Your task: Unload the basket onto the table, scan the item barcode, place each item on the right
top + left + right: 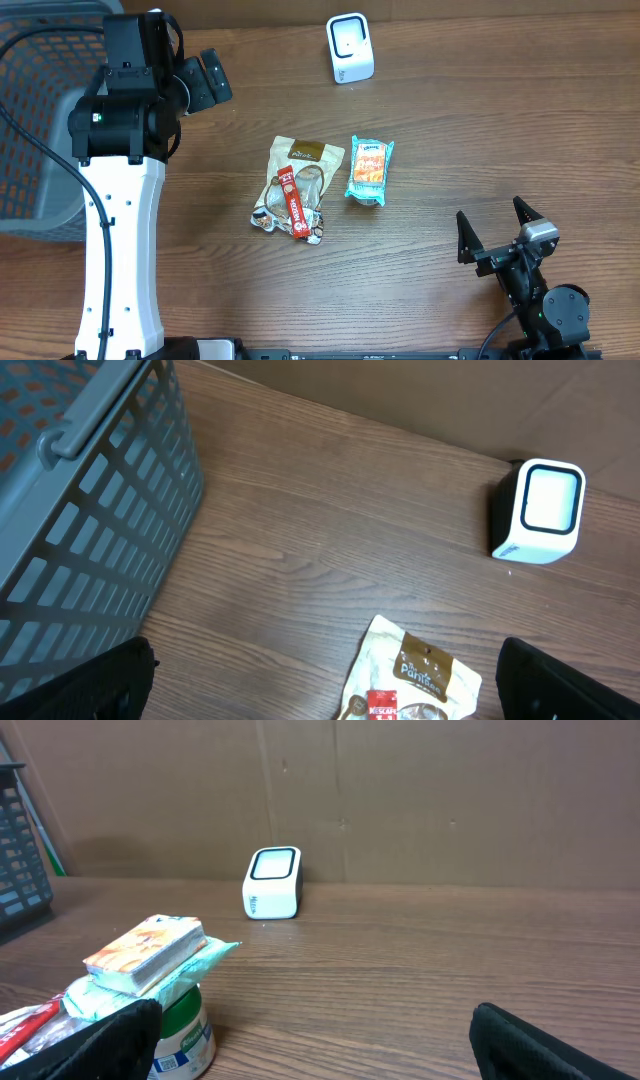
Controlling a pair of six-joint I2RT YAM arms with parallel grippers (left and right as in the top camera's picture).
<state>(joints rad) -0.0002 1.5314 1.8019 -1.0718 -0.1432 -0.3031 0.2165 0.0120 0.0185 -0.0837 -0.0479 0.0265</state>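
A white barcode scanner [350, 48] stands at the back of the table; it also shows in the left wrist view as scanner [540, 510] and in the right wrist view as scanner [272, 882]. Mid-table lies a beige pouch [300, 170] with a red coffee stick [293, 205] across it. Right of it a teal snack packet [370, 168] rests on a small green-lidded jar [180, 1030]. My left gripper [205, 82] hovers open at the back left, beyond the pouch and to its left. My right gripper [492, 215] stands open and empty at the front right.
A grey plastic basket [40, 110] fills the left edge, close beside the left arm, and its wall [90, 530] shows in the left wrist view. A brown cardboard wall [400, 790] closes the far side. Bare wood lies between the items and the right gripper.
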